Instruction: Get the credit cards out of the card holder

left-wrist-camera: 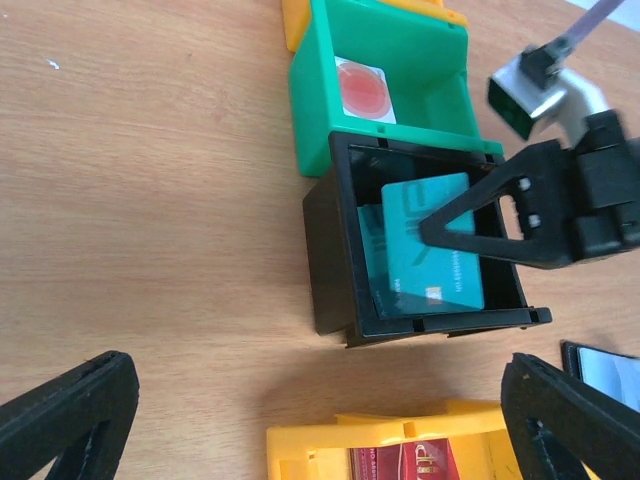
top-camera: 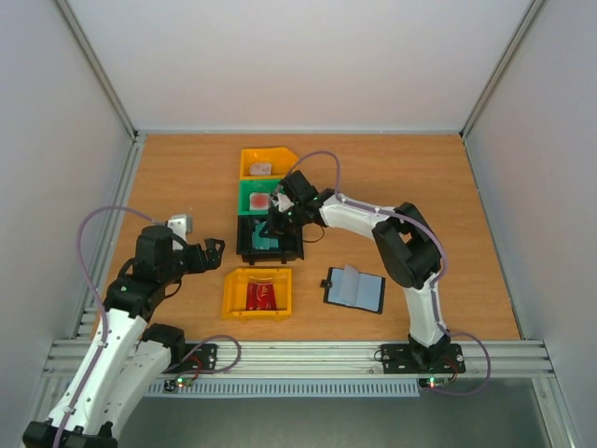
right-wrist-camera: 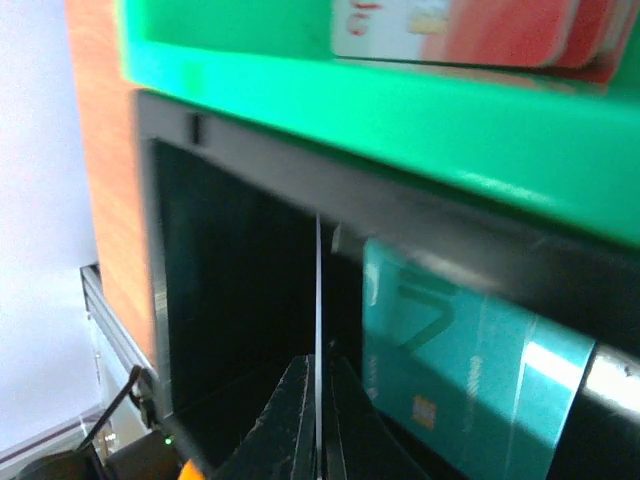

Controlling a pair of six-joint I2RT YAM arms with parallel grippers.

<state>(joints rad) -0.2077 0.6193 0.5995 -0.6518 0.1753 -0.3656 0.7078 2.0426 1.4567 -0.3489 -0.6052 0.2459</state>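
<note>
Right wrist view is showing the right gripper (right-wrist-camera: pixel 318 365) pinching a thin teal plastic card (right-wrist-camera: pixel 318 280) edge-on inside the black plastic bin (right-wrist-camera: pixel 240 150), while the left gripper (top-camera: pixel 215 254) is hanging spread wide just left of that bin.

Thin plastic card (right-wrist-camera: pixel 318 290), edge-on: face hidden.
Near yellow plastic bin (left-wrist-camera: pixel 300 450): cut off below.
Black folding card holder (left-wrist-camera: pixel 605 368): cut off at right.

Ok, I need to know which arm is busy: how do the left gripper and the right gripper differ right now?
The left gripper is open and empty; the right gripper is shut on a thin card, seen edge-on. The left gripper hangs over bare table beside the black bin; the right gripper is over that bin's opening. Both are black, with two fingers.
</note>
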